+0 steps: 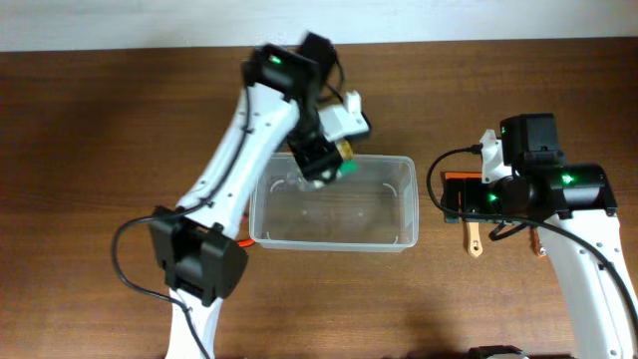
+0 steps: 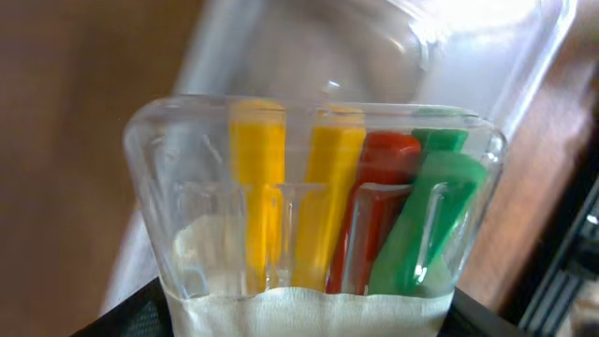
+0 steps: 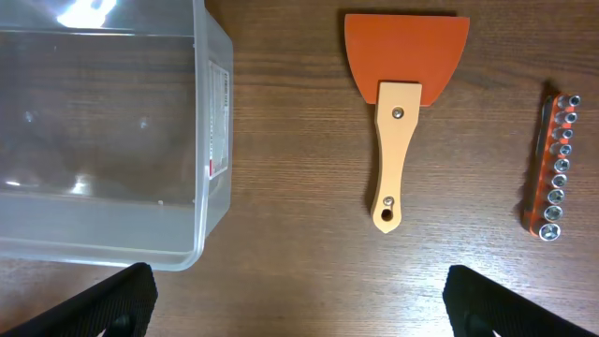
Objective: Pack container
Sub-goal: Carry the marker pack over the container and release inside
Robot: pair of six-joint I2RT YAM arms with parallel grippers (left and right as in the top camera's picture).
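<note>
**Small clear case hanging over the bin, nothing packed yet**

Small clear case (image 2: 309, 206) fills the left wrist view, so that's the item on its way in. The container (image 1: 369, 209) sits mid-desk, open top, and as far as I can see it's bare inside: just glare on the plastic in the overhead and right wrist views. So I'd call the job barely started, with the first drop-off in hand.

The left gripper (image 1: 324, 165) is over the bin's back-left corner, pinching that case. The case holds yellow, red and green pieces standing side by side. I can't tell what they are. Whether it's inside the walls or just above the rim I can't tell either.

Outside the bin, to its right on the desk (image 1: 100, 150), there's a scraper (image 3: 398, 122) with an orange blade and a wooden handle. Beyond it lies an orange socket rail (image 3: 552, 168) with a row of silver sockets. Both lie apart from the container and each other, so my guess is they're what's left to pack. The right gripper (image 3: 298, 304) hovers above them, spread wide with nothing in it.
</note>
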